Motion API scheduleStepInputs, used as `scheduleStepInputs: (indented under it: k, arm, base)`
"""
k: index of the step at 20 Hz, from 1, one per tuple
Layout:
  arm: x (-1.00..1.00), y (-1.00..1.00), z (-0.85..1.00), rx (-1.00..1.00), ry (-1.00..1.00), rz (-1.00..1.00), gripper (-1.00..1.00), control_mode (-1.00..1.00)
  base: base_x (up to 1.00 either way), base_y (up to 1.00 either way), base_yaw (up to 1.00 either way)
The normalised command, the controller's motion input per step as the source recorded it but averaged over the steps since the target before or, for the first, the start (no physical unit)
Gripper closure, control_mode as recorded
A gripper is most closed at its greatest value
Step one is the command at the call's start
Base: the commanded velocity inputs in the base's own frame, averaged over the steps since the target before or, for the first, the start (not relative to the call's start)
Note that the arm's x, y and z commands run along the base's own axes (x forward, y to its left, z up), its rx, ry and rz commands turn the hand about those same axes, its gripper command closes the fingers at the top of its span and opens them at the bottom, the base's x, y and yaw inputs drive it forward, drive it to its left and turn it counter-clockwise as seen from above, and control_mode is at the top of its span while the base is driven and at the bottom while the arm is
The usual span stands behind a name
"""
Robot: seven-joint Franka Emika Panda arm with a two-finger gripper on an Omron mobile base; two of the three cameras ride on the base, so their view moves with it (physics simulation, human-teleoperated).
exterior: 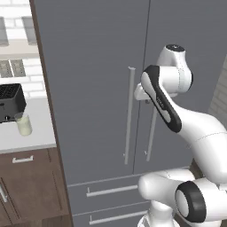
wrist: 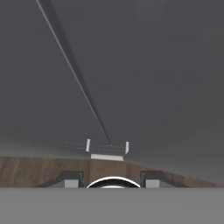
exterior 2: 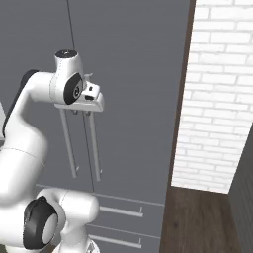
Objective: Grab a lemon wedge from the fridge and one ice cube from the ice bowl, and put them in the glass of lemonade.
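The fridge (exterior: 88, 88) (exterior 2: 133, 74) stands before me with both dark grey doors shut, so the lemon wedge is hidden. My gripper (exterior 2: 81, 113) points down, close to the door at the top of the two silver bar handles (exterior 2: 95, 153). In the hand view the door seam (wrist: 74, 70) runs away below me. My gripper (wrist: 113, 178) shows its two fingertips apart there, and I cannot tell whether they touch a handle. The glass of lemonade (exterior: 24, 125) stands on the counter to the left of the fridge. The ice bowl and ice cube are out of view.
A black toaster (exterior: 9, 102) sits behind the glass on the pale counter (exterior: 40, 137), above brown cabinets (exterior: 31, 186). Fridge drawers (exterior: 111, 190) lie below the doors. To the fridge's right are a white brick wall (exterior 2: 217, 99) and wood floor (exterior 2: 197, 217).
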Motion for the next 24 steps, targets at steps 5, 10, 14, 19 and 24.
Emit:
scheduleStepInputs:
  k: [5, 10, 14, 19, 24]
  arm:
    - [-0.22, 0.0, 0.0, 0.0, -0.01, 0.0, -1.0, -1.0]
    - [-0.26, 0.04, 0.0, 0.0, -0.01, 0.0, -1.0, -1.0]
    - [-0.14, 0.45, 0.0, -0.01, -0.04, 0.05, -1.0, 1.0]
    - [0.0, 0.0, 0.0, 0.0, 0.0, 0.0, -1.0, 1.0]
    - [0.0, 0.0, 0.0, 0.0, 0.0, 0.0, -1.0, 1.0]
  base:
    - [0.0, 0.0, 0.0]
    - [0.0, 0.0, 0.0]
    - [-0.01, 0.25, 0.0]
    - [-0.03, 1.0, 0.0]
    - [0.0, 1.0, 0.0]
